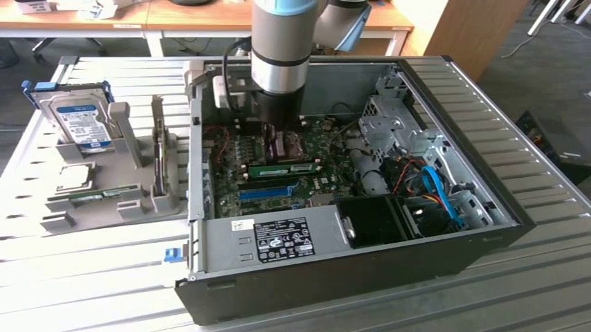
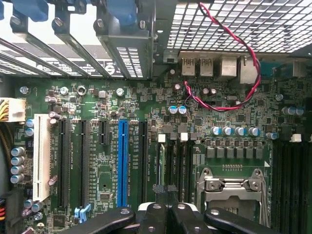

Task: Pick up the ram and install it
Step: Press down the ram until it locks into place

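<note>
Green ram point(image 1: 282, 168) lies along a slot of the motherboard point(image 2: 146, 102) inside the open computer case point(image 1: 480, 173), just beside the claw point(image 1: 277, 146), shut and apparently empty; step judged: seating, which calls for straight, even downward pressure.

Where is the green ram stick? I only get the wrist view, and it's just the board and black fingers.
Observer: A ram stick lies flat inside the open case, right next to the gripper tip. I cannot tell whether they touch.
Operator: Is there another one outside the computer?
Observer: Yes, a second green stick sits in the grey holder on the exterior view's left.
</note>
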`<state>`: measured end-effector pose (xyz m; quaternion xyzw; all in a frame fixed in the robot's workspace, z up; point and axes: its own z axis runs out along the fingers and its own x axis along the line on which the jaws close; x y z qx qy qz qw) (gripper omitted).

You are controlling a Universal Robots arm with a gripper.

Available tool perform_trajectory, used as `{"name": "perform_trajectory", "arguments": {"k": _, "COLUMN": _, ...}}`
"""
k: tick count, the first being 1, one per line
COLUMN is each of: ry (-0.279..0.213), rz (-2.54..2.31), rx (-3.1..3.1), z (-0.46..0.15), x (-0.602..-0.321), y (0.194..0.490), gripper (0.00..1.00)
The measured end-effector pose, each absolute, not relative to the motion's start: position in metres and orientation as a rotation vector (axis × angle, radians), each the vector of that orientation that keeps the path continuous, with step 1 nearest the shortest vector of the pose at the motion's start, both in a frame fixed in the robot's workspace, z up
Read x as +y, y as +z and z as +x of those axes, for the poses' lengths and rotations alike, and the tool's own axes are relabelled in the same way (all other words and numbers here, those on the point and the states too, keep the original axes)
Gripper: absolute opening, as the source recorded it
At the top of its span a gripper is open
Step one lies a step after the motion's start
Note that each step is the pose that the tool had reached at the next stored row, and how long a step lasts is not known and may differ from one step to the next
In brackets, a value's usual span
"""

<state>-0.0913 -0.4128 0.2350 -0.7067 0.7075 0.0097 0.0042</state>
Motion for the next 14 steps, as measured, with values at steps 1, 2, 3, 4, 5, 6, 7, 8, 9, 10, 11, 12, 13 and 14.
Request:
{"name": "perform_trajectory", "arguments": {"k": 1, "ry": 0.03, "rz": -2.214, "rx": 2.217, "z": -0.0913, "x": -0.4128, "y": 0.2343, "gripper": 0.11}}
{"name": "perform_trajectory", "arguments": {"k": 2, "ry": 0.03, "rz": -2.214, "rx": 2.217, "z": -0.0913, "x": -0.4128, "y": 0.2336, "gripper": 0.11}}
{"name": "perform_trajectory", "arguments": {"k": 3, "ry": 0.03, "rz": -2.214, "rx": 2.217, "z": -0.0913, "x": -0.4128, "y": 0.233, "gripper": 0.11}}
{"name": "perform_trajectory", "arguments": {"k": 4, "ry": 0.03, "rz": -2.214, "rx": 2.217, "z": -0.0913, "x": -0.4128, "y": 0.2323, "gripper": 0.11}}
{"name": "perform_trajectory", "arguments": {"k": 5, "ry": 0.03, "rz": -2.214, "rx": 2.217, "z": -0.0913, "x": -0.4128, "y": 0.2317, "gripper": 0.11}}
{"name": "perform_trajectory", "arguments": {"k": 6, "ry": 0.03, "rz": -2.214, "rx": 2.217, "z": -0.0913, "x": -0.4128, "y": 0.2312, "gripper": 0.11}}
{"name": "perform_trajectory", "arguments": {"k": 7, "ry": 0.03, "rz": -2.214, "rx": 2.217, "z": -0.0913, "x": -0.4128, "y": 0.2307, "gripper": 0.11}}
{"name": "perform_trajectory", "arguments": {"k": 8, "ry": 0.03, "rz": -2.214, "rx": 2.217, "z": -0.0913, "x": -0.4128, "y": 0.2302, "gripper": 0.11}}
{"name": "perform_trajectory", "arguments": {"k": 9, "ry": 0.03, "rz": -2.214, "rx": 2.217, "z": -0.0914, "x": -0.4128, "y": 0.2299, "gripper": 0.11}}
{"name": "perform_trajectory", "arguments": {"k": 10, "ry": 0.03, "rz": -2.214, "rx": 2.217, "z": -0.0913, "x": -0.4129, "y": 0.2299, "gripper": 0.11}}
{"name": "perform_trajectory", "arguments": {"k": 11, "ry": 0.03, "rz": -2.214, "rx": 2.217, "z": -0.0914, "x": -0.4129, "y": 0.2299, "gripper": 0.11}}
{"name": "perform_trajectory", "arguments": {"k": 12, "ry": 0.03, "rz": -2.214, "rx": 2.217, "z": -0.0913, "x": -0.4128, "y": 0.2298, "gripper": 0.11}}
{"name": "perform_trajectory", "arguments": {"k": 13, "ry": 0.03, "rz": -2.214, "rx": 2.217, "z": -0.0913, "x": -0.4128, "y": 0.2296, "gripper": 0.11}}
{"name": "perform_trajectory", "arguments": {"k": 14, "ry": 0.03, "rz": -2.214, "rx": 2.216, "z": -0.0913, "x": -0.4128, "y": 0.2291, "gripper": 0.11}}
